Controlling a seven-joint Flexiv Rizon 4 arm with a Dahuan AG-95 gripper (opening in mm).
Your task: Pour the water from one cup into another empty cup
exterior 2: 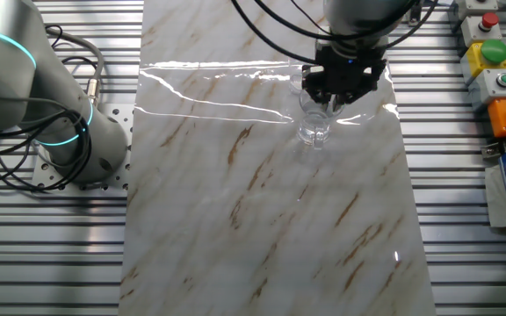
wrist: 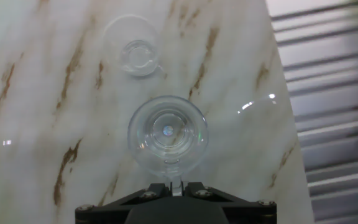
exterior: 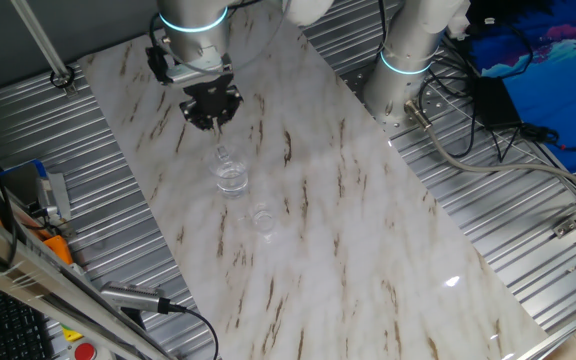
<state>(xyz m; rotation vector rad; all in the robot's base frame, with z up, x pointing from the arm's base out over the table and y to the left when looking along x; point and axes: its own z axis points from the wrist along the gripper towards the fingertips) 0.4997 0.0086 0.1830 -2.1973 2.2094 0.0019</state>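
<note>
Marble-patterned bench (exterior: 368, 240): carries two clear glass vessels, both upright. Larger glass tumbler (exterior: 231, 176), thick base, stands mid-bench; water inside barely discernible. Smaller glass cup (exterior: 262, 219) stands near it, apart, not touching. Hand (exterior: 211, 118): black, poised above the tumbler on its far side. In the hand view the tumbler (wrist: 167, 132) lies just ahead of the hand's body, the small cup (wrist: 134, 54) beyond. The fingers are nearly closed.
</note>
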